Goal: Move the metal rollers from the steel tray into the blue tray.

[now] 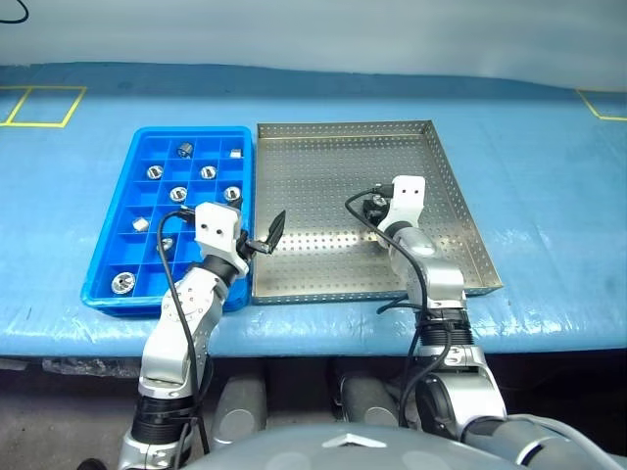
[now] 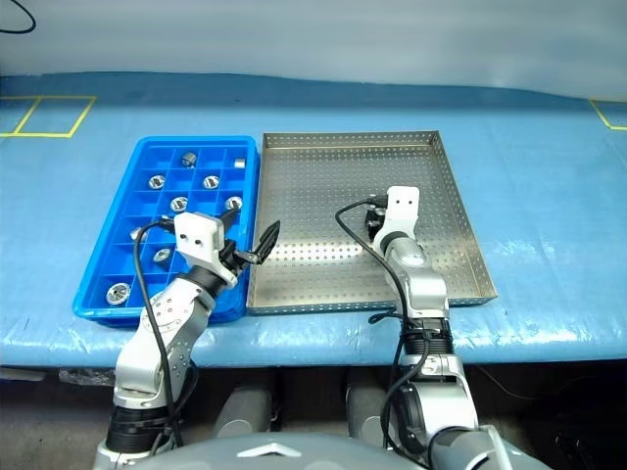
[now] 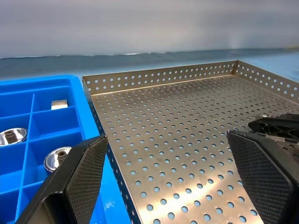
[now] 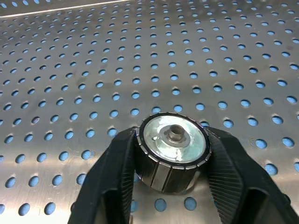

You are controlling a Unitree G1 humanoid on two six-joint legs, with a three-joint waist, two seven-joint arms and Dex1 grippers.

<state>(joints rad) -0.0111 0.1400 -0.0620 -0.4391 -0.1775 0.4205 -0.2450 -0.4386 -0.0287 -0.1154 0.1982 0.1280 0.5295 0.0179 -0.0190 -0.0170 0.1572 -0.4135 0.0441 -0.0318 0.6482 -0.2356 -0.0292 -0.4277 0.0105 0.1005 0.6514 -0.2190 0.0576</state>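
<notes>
On the perforated floor of the steel tray (image 1: 323, 176), right of its middle, my right gripper (image 1: 374, 208) is shut on one metal roller (image 4: 172, 149). The roller stands upright on the tray floor between the two black fingers (image 4: 117, 172). Left of the steel tray lies the blue tray (image 1: 191, 131), with several metal rollers (image 1: 177, 194) in separate cells. My left gripper (image 1: 257, 238) is open and holds nothing. It hovers over the near seam between the two trays, pointing across the steel tray (image 3: 177, 121).
Both trays rest on a table under a blue cover (image 1: 549, 176). Yellow tape marks (image 1: 39, 106) lie at the far left and far right. The table's front edge (image 1: 323, 343) runs just below the trays.
</notes>
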